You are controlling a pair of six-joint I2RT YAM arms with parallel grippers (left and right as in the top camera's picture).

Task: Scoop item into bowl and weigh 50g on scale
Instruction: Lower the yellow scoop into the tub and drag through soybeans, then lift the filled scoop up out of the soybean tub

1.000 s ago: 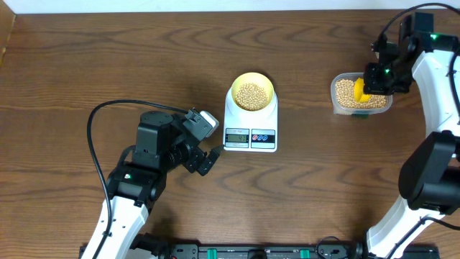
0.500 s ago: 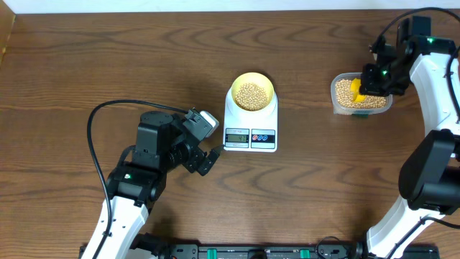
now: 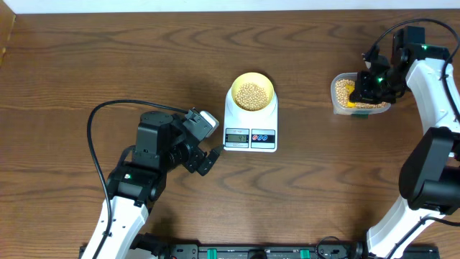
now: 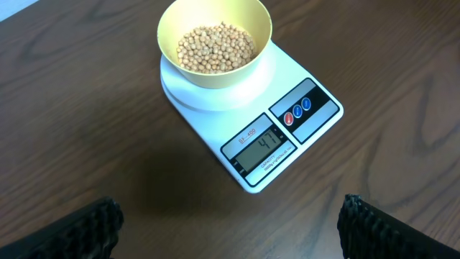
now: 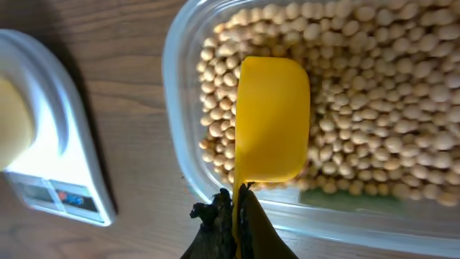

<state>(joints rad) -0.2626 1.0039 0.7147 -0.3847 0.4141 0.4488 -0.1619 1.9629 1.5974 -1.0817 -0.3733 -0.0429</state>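
Observation:
The pale yellow bowl [image 3: 251, 75] stands on the white scale [image 3: 250, 124] and holds a heap of tan beans [image 3: 251, 93]. In the left wrist view the bowl [image 4: 215, 80], its beans [image 4: 214, 47] and the scale [image 4: 316, 115] show clearly, and the display [image 4: 267, 142] reads 47. My left gripper [image 3: 208, 160] is open and empty, well above the table at the scale's front left; its fingers [image 4: 79, 230] frame the view. My right gripper [image 3: 368, 80] is shut on the handle of the yellow scoop [image 5: 272, 119]. The scoop cup sits over the beans [image 5: 374, 101] in the clear container [image 5: 180, 108], with no beans seen on its visible face.
The clear container [image 3: 336, 85] of beans stands at the right, apart from the scale. Bare brown table lies between them and in front of the scale. A black cable [image 3: 100, 115] loops from the left arm.
My right gripper has turned and carried the scoop leftward, down toward the beans at the container's left side. The left arm, bowl and scale have not moved.

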